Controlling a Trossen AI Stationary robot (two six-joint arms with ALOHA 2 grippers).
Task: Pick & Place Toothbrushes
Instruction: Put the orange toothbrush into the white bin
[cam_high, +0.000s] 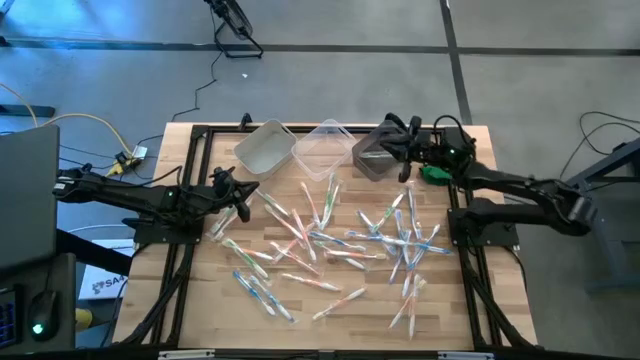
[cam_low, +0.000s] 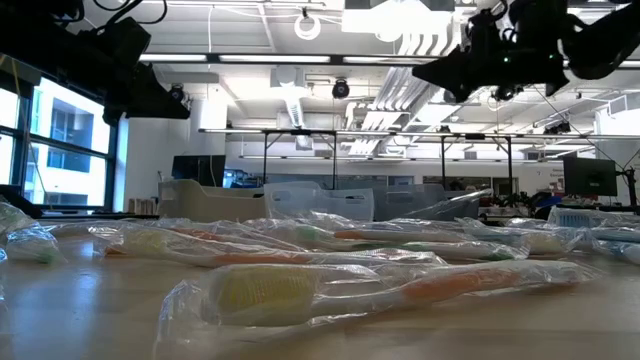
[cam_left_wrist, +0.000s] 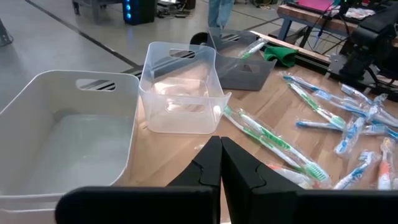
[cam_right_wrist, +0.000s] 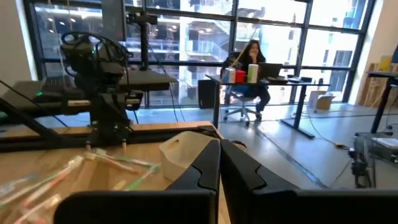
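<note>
Toothbrushes (cam_high: 340, 240), slim white ones in clear crinkly wrappers with orange, blue or green handles: scattered loose over the middle and near part of the pale wooden table (cam_high: 480, 320), many crossing or lying on top of one another, thickest toward the right side. One green-handled one seen inside the dark grey bin.

Along the far edge, three plastic bins in a row: white opaque bin (cam_high: 263, 148) on the left, clear bin (cam_high: 325, 150) in the middle, dark grey bin (cam_high: 374, 157) on the right. A small green object (cam_high: 434, 173) lies just beside the grey bin's right end.

Left gripper (cam_high: 243, 196): at the table's left edge near the white bin, fingers pressed together, holding nothing. Right gripper (cam_high: 400, 143): over the far right, above or just beside the grey bin, fingers likewise together and empty.

Risks, as judged:
- Overlapping brushes: a pinch into the right-hand pile could lift two at once or drag a neighbour along.
- Slick, loose wrappers: fingers may catch film alone, so a brush could slip or swing and drop short of a bin.
- Both sets of fingers are closed; descending like this would push brushes aside, not grasp them.
- Right arm sits close to the grey bin; a careless sweep could knock it.
- Green object could be mistaken for a green-handled brush.
</note>
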